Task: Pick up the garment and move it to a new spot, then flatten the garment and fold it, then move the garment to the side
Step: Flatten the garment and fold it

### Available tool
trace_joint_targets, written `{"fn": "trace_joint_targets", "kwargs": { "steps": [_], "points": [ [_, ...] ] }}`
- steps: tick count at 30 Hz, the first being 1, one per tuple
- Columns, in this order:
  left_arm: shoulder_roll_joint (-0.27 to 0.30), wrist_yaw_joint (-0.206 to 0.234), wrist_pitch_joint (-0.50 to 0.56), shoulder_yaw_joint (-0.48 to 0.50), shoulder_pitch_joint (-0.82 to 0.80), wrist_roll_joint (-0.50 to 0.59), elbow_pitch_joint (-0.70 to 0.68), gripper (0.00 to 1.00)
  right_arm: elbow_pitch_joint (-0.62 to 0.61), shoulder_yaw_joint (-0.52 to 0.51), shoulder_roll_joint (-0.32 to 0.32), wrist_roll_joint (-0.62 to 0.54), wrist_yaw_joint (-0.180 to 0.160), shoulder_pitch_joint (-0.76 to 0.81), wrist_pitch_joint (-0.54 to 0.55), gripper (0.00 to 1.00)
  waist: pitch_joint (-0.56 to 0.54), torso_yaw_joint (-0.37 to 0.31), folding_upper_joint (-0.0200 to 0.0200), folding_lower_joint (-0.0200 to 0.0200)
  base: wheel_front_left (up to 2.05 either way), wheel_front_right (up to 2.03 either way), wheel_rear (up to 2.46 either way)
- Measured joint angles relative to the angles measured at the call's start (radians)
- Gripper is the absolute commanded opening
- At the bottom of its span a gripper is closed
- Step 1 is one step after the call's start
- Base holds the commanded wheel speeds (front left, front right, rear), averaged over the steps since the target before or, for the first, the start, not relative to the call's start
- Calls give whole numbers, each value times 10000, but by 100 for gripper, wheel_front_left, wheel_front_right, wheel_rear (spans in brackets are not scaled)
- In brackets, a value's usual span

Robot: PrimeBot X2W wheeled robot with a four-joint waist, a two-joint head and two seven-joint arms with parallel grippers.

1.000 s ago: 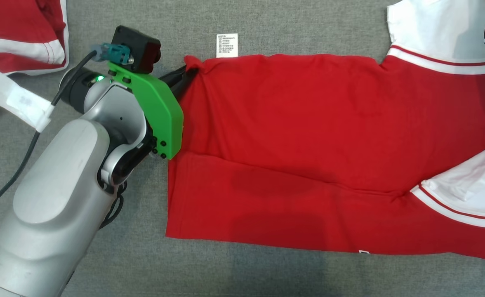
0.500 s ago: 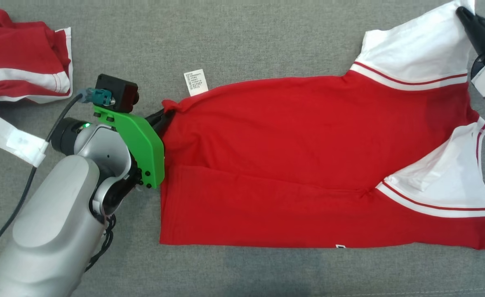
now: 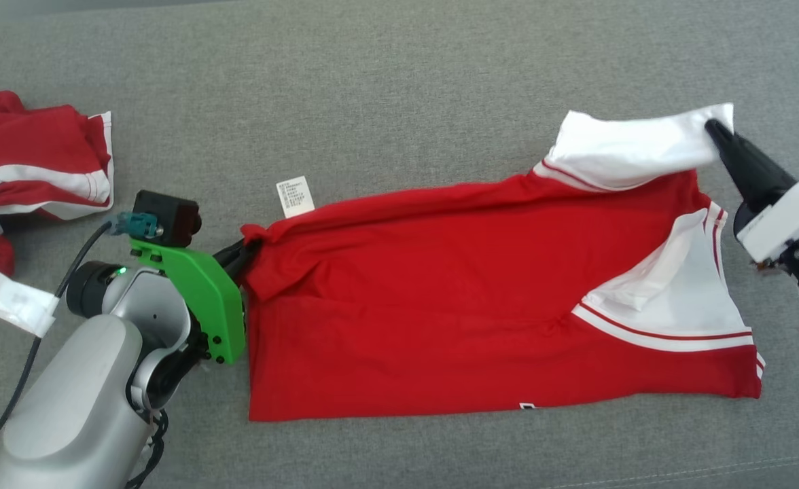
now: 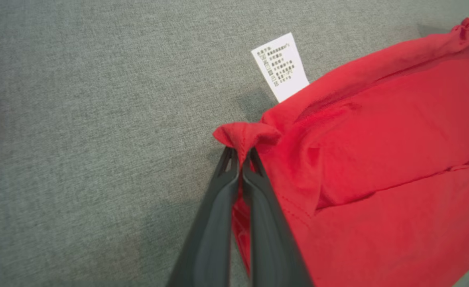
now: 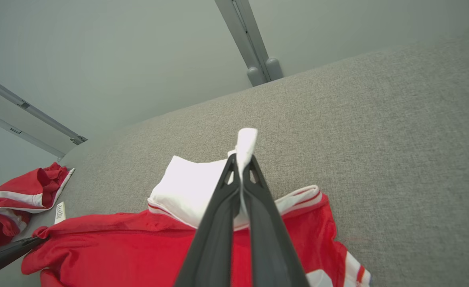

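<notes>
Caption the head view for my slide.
A red-and-white shirt stretched over a grey surface, left gripper shut on its red corner, right gripper shut on its white corner.

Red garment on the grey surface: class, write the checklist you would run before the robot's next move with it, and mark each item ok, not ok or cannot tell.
1. Left gripper shut on a red corner of the garment: ok.
2. Right gripper shut on the white sleeve: ok.
3. Garment lying flat: not ok; the far edge is lifted and bunched.
4. Care label clear of the left gripper: ok.
5. Second red-and-white garment apart from this one: ok.
6. How many layers each gripper pinches: cannot tell.
</notes>
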Motion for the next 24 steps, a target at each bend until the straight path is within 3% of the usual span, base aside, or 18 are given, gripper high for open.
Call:
{"fn": "trace_joint_targets", "kwargs": {
  "steps": [15, 24],
  "points": [
    [180, 221, -497, 240, 1767, -433, -717, 0, -1045, -136, 420, 675, -290, 3044, -761, 0, -854, -824, 0, 0, 0, 0, 0],
    [531, 445, -625, 295, 2266, -351, -1494, 0, -1498, -228, -81, 499, -470, 3754, -997, 0, -1051, -940, 0, 0, 0, 0, 0]
  ]
}}
